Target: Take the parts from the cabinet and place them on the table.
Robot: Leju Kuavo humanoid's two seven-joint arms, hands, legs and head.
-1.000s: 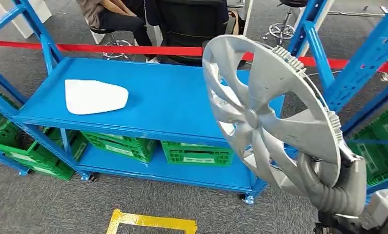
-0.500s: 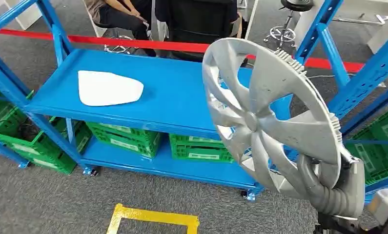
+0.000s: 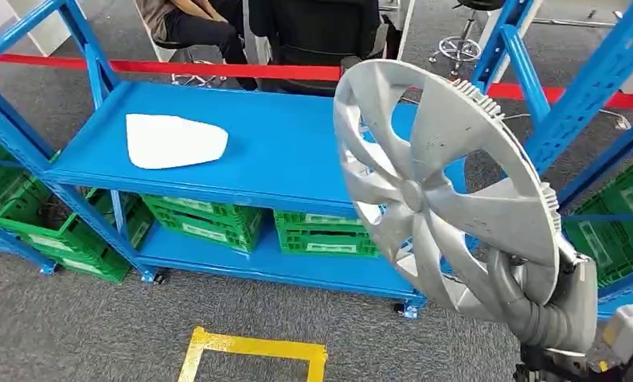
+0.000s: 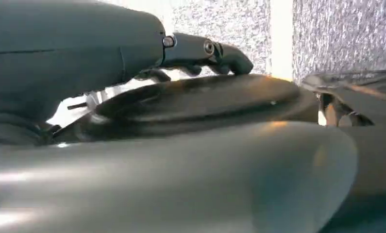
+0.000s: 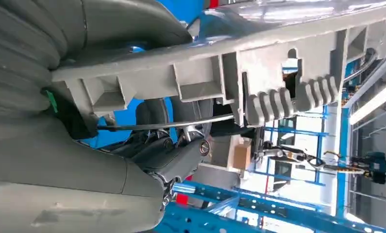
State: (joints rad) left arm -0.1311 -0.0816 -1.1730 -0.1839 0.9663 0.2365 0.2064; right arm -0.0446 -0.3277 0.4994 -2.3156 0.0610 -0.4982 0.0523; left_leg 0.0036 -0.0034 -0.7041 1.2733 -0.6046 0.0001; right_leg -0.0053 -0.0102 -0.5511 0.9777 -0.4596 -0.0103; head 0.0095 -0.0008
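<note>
A large silver wheel cover stands nearly upright at the right of the head view, in front of the blue rack. My right hand grips it by its lower rim. In the right wrist view the cover's ribbed back edge crosses the picture, with my right hand wrapped beneath it. A flat white part lies on the rack's upper shelf, far left of the wheel cover. My left hand hangs with its dark fingers closed over a dark, rounded part.
Green crates sit on the rack's lower shelf, with more at the left. A second blue rack rises at the right. Red barrier tape runs behind, with seated people beyond. Yellow tape marks the grey carpet.
The camera has shifted, so the rack and white part sit further right and the lower shelf shows more. The wheel cover stays in my right hand, held the same way.
</note>
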